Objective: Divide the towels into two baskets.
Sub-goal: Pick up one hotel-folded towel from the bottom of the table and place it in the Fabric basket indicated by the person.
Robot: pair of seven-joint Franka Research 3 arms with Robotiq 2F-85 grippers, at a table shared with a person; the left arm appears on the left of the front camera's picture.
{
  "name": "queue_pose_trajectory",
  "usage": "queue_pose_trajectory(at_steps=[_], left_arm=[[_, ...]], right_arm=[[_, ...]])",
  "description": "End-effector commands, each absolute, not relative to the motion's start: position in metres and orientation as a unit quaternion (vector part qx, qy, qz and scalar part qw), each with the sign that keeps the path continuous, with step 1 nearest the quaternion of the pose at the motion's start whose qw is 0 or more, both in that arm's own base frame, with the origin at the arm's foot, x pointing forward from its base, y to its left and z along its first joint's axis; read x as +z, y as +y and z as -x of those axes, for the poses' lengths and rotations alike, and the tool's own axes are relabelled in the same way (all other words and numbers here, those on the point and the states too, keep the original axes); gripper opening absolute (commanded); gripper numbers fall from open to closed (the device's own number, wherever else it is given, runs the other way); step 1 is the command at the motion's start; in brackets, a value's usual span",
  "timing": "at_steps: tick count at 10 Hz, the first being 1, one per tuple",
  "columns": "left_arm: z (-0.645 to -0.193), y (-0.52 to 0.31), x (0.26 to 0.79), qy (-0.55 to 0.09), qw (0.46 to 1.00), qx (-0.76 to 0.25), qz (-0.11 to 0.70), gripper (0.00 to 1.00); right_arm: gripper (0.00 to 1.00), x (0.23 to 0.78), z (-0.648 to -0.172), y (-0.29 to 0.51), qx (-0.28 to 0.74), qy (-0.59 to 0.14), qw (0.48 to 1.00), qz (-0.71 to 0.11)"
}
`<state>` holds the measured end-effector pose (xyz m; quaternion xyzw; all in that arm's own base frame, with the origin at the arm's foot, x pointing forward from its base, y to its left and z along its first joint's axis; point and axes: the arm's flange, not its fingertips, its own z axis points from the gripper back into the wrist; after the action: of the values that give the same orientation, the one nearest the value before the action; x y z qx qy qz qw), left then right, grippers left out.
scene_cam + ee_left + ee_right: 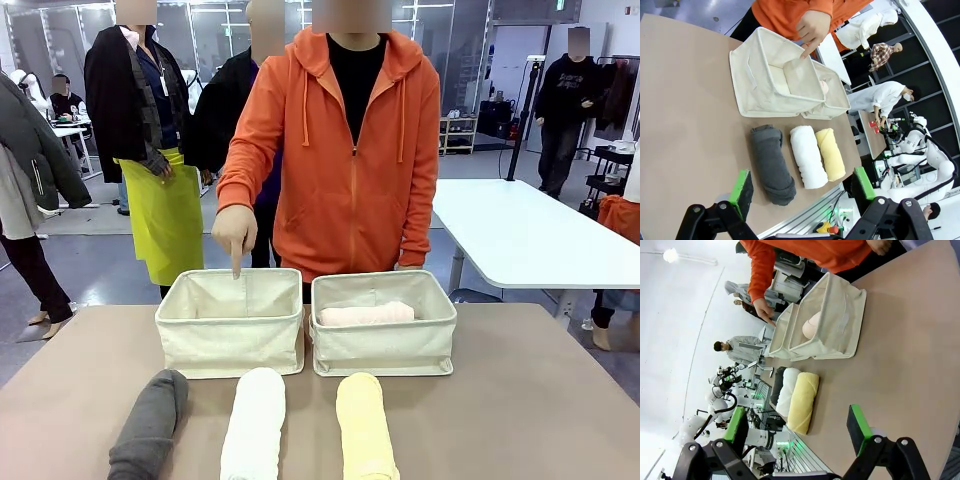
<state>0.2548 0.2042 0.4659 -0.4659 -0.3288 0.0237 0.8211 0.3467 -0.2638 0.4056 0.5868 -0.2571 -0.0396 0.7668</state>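
Two cream canvas baskets stand side by side mid-table: the left basket (230, 322) holds nothing I can see, and the right basket (383, 323) holds the pale pink towel (366, 314). In front of them lie three rolled towels in a row: dark grey (150, 425), white (254, 422) and pale yellow (366, 424). A person in an orange hoodie points a finger (236, 262) down into the left basket. My left gripper (801, 189) hangs open above the near table edge, beside the grey towel (772, 163). My right gripper (799, 427) is open too, near the yellow towel (802, 402).
The person (345, 150) stands right behind the baskets at the far edge. Bare brown tabletop (530, 400) stretches to both sides of the towels. A white table (520, 230) and other people stand farther back.
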Motion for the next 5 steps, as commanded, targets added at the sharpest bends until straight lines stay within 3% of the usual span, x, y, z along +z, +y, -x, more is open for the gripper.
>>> queue_pose_trajectory(at_steps=[1,5], left_arm=[[-0.2542,0.2072,0.4667,-0.34,0.813,0.013,0.473,1.0],[-0.2548,0.2042,0.4659,-0.329,0.821,0.024,0.466,1.0]], right_arm=[[1.0,0.4086,-0.3446,-0.2617,-0.043,-0.255,0.77,-0.583],[1.0,0.4086,-0.3446,-0.2617,-0.043,-0.255,0.77,-0.583]])
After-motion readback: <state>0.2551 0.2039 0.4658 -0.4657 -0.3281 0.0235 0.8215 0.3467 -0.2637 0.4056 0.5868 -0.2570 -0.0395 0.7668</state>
